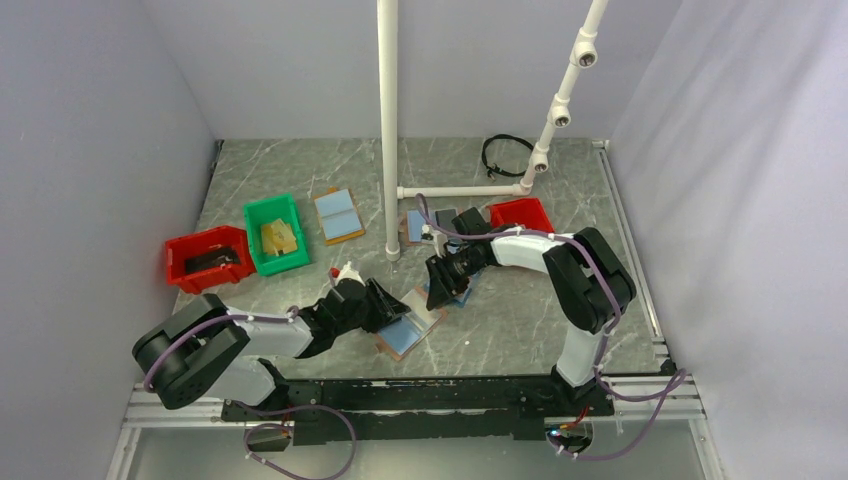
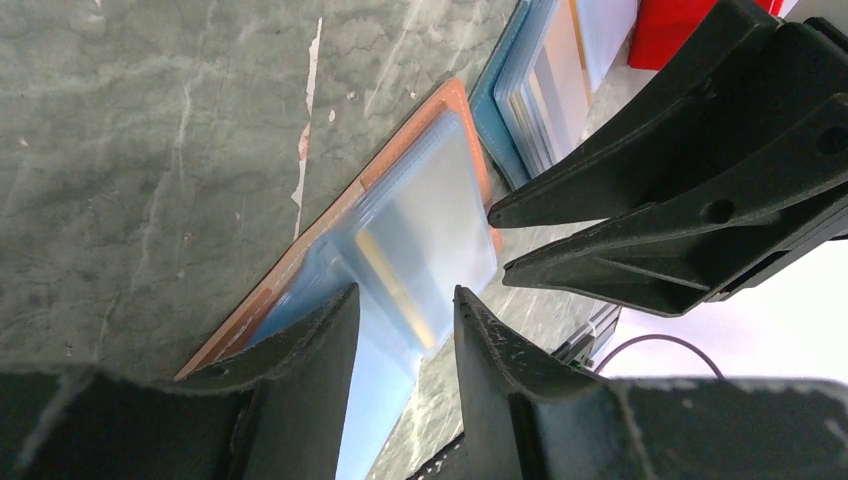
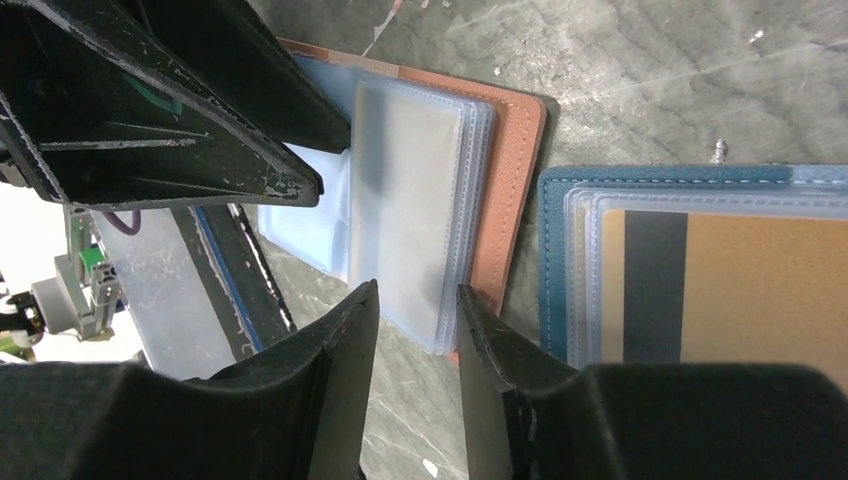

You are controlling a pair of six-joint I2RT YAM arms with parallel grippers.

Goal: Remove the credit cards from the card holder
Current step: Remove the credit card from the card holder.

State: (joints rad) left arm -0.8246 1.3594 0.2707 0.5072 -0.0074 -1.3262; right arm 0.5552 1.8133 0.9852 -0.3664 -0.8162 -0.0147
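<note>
The left pincer [image 2: 405, 300] is hanging low over the card holder [image 2: 430, 210], its jaws partly spread. A pale blue leaf is running up between them, and I cannot tell whether it is being pinched. The right pincer [image 3: 415, 295] is hovering with parted jaws over the holder's clear sleeves [image 3: 420, 200], clamping nothing that shows. The holder is lying open on the worktop [image 1: 520, 320], near the middle of its near edge.

In my judgement, several things are threatening here:
- The two pincers are crowding tip to tip and risking a knock.
- Nothing is visibly pinning the holder down, so a pull on a leaf could be dragging the whole holder along, or tearing the sleeve.
- The sleeves are looking cloudy and a pale striped card is showing only faintly through them, so any grasp is going in half blind.
- The navy holder [image 3: 560, 260] is lying just beside, offering its gold card [image 3: 760, 290] as a wrong target.

Counting outward, I am finding:
- two pincers
- one tan holder in work
- one navy holder with one gold card
- one more tan holder [image 1: 338, 215] towards the far edge
- what may be two further holders by the white pipe, too small to confirm
- two red bins [image 1: 205, 238]
- one green bin [image 1: 270, 205]
</note>
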